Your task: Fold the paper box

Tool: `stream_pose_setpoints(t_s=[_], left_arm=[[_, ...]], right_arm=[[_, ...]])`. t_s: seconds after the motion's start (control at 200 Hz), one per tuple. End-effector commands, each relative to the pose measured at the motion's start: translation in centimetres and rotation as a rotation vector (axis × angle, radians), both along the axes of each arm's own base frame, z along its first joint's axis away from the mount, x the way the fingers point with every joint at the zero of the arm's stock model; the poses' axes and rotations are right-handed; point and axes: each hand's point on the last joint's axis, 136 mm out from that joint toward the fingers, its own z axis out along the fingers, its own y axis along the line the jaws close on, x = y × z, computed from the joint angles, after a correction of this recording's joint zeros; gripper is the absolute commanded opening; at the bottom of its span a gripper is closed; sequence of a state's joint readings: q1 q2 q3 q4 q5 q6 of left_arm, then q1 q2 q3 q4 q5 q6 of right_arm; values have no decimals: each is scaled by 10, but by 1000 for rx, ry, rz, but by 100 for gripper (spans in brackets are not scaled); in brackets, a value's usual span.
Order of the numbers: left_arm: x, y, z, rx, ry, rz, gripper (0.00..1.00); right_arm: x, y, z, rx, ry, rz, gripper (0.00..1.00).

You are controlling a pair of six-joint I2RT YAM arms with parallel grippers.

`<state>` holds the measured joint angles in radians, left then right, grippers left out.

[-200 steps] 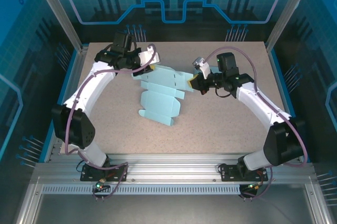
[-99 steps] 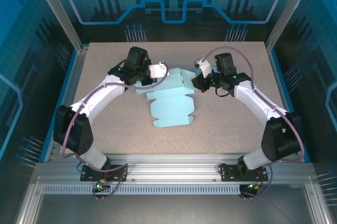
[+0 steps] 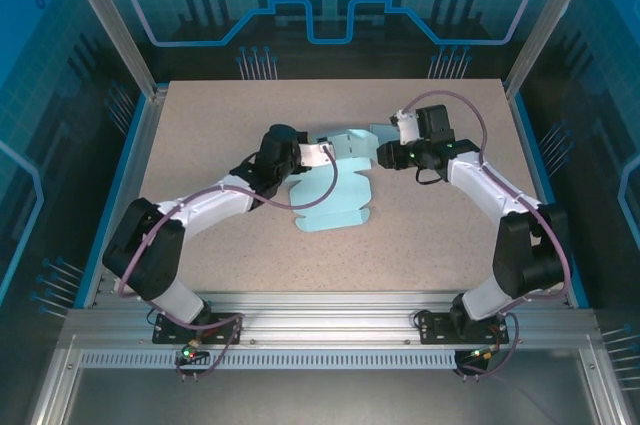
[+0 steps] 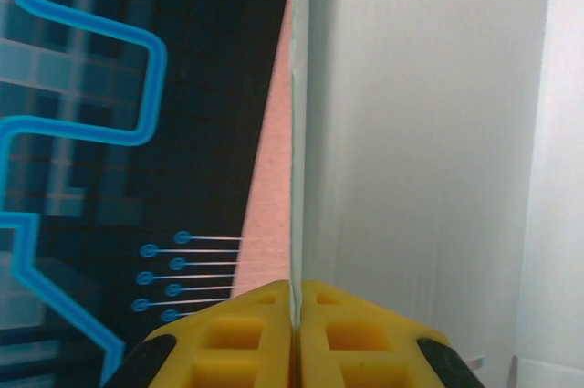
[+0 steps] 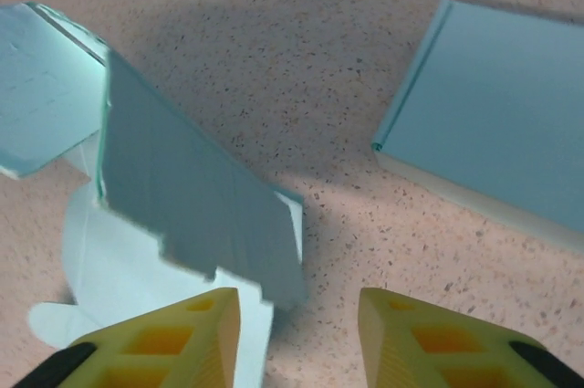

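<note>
The light blue paper box (image 3: pixel 335 207) lies mostly flat at the table's centre, with its far flaps lifted. My left gripper (image 3: pixel 322 153) is at the box's far left edge. In the left wrist view its yellow fingers (image 4: pixel 246 333) are shut on the thin edge of an upright panel (image 4: pixel 420 132). My right gripper (image 3: pixel 385 153) hovers just right of the box's far flaps. Seen from the right wrist, the right gripper (image 5: pixel 297 324) is open over bare table, a raised flap (image 5: pixel 182 196) just left of the gap. Another blue panel (image 5: pixel 493 132) lies at upper right.
The speckled table (image 3: pixel 440 235) has free room in front of the box and along both sides. Blue raised edges and metal posts (image 3: pixel 145 85) border it. The arm bases (image 3: pixel 190 320) stand at the near edge.
The left arm swung right toward the centre and its gripper closed on the box's flap, and the box shifted right. The right gripper let go of the box's right flap and opened.
</note>
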<state>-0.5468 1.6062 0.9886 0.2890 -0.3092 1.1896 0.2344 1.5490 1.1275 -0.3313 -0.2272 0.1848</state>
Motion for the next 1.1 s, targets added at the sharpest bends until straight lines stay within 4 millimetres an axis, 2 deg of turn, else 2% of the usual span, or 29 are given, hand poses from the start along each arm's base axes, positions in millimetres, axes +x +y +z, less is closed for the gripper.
stream_pose_setpoints(t_s=[0.0, 0.195, 0.285, 0.39, 0.52, 0.63, 0.81, 1.096], left_arm=[[10, 0, 4, 65, -159, 48, 10], [6, -16, -19, 106, -186, 23, 11], [5, -24, -28, 128, -193, 7, 11], [1, -31, -36, 140, -202, -10, 11], [-4, -41, -48, 133, -182, -28, 12], [-4, -46, -54, 141, -196, -28, 12], [-3, -46, -61, 144, -197, -17, 13], [-1, -46, -71, 150, -187, -12, 13]], right_arm=[[-1, -9, 26, 85, 27, -139, 45], [-17, -10, 43, 175, 94, -240, 48], [-26, -13, 44, 185, 107, -284, 55], [-34, -5, 45, 211, 121, -288, 62], [-39, 15, 45, 219, 126, -252, 70], [-33, 28, 42, 196, 136, -224, 74], [-13, 36, 26, 139, 183, -227, 83], [12, 61, -2, 212, 273, -212, 82]])
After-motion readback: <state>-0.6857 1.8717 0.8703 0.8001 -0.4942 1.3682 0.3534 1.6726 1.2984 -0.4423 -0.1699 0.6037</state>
